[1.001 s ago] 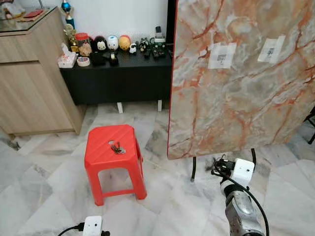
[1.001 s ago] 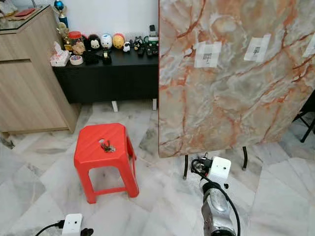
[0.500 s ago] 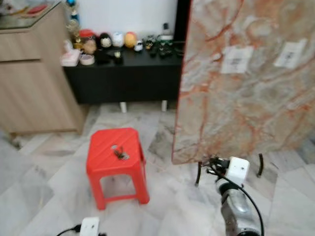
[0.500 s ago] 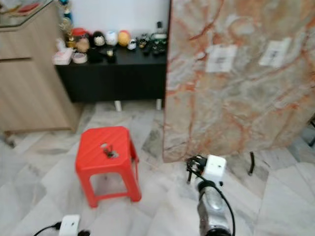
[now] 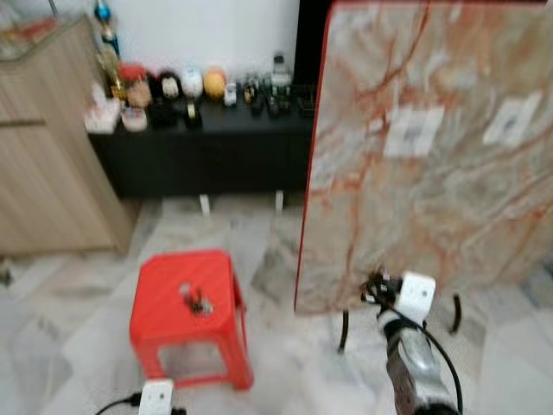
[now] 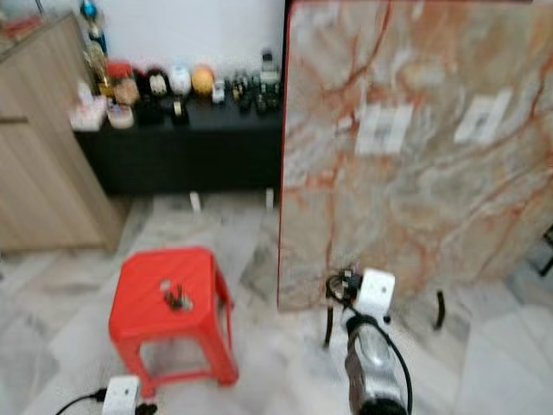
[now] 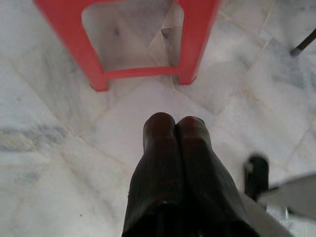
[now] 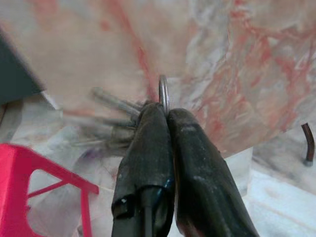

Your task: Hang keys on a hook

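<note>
Rising since a second ago, the right claw (image 8: 165,116) is now hanging beside the marble board's (image 5: 432,156) lower edge, fingers pinched tight on a ring of keys (image 8: 123,116) that are swinging in a blur. More keys (image 5: 199,303) are lying on the red stool (image 5: 164,298). Well above the floor, the left claw (image 7: 175,128) is sitting closed and empty near the stool's legs.

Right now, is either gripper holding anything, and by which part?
The right gripper is shut on a bunch of keys, pinching its metal ring; the keys dangle blurred beside the fingers. The left gripper is shut on nothing.
</note>
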{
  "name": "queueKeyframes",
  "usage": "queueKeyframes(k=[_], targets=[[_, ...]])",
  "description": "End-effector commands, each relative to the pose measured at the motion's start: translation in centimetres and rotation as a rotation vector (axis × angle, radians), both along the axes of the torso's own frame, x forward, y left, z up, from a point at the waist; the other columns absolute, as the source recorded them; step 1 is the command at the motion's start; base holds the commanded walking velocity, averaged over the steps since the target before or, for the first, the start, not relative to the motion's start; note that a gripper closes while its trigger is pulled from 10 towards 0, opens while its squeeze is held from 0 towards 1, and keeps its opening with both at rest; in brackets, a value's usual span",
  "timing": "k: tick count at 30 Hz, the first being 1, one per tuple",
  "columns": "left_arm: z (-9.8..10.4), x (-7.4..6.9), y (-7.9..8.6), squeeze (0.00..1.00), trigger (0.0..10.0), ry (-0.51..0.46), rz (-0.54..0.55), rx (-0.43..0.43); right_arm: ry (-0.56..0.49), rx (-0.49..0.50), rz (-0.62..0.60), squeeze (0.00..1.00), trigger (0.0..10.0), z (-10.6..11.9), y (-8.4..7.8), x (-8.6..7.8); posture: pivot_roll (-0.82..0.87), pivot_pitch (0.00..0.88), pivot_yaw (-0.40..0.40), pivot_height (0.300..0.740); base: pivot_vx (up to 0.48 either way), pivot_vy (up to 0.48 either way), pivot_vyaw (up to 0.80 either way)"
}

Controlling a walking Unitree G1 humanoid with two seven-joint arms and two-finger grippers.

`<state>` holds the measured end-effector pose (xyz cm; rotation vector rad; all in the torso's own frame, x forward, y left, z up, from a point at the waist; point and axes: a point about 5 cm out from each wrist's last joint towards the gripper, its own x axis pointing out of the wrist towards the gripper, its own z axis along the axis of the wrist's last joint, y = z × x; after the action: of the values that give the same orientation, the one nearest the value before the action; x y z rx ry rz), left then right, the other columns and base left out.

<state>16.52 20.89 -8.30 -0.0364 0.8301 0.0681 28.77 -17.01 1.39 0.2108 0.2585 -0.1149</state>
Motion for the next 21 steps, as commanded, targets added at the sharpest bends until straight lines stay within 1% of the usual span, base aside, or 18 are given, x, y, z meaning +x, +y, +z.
queueKeyframes(k=[1,14,18,21], targets=[[-0.37,-0.49,-0.70,0.00,10.0,0.022,-0.006,-0.013,-0.006,-0.014,-0.036,0.00,10.0,0.22,-1.27,0.06,-0.02,0.000,-0.033,0.740,0.311,0.000,0.00],[-0.38,-0.57,-0.59,0.00,10.0,0.021,0.002,-0.011,-0.012,-0.007,-0.049,0.00,10.0,0.39,-1.29,0.24,-0.01,0.000,-0.033,0.740,0.302,0.000,0.00],[-0.37,-0.58,-0.57,0.00,10.0,0.019,0.005,-0.012,-0.022,-0.015,-0.059,0.00,10.0,0.55,-1.37,0.28,-0.01,0.000,-0.033,0.740,0.000,0.000,0.00],[-0.39,-0.63,-0.54,0.00,10.0,0.021,0.006,-0.011,-0.046,-0.043,-0.082,0.00,10.0,0.99,-1.65,0.37,-0.01,0.000,-0.033,0.740,0.000,0.000,0.00]])
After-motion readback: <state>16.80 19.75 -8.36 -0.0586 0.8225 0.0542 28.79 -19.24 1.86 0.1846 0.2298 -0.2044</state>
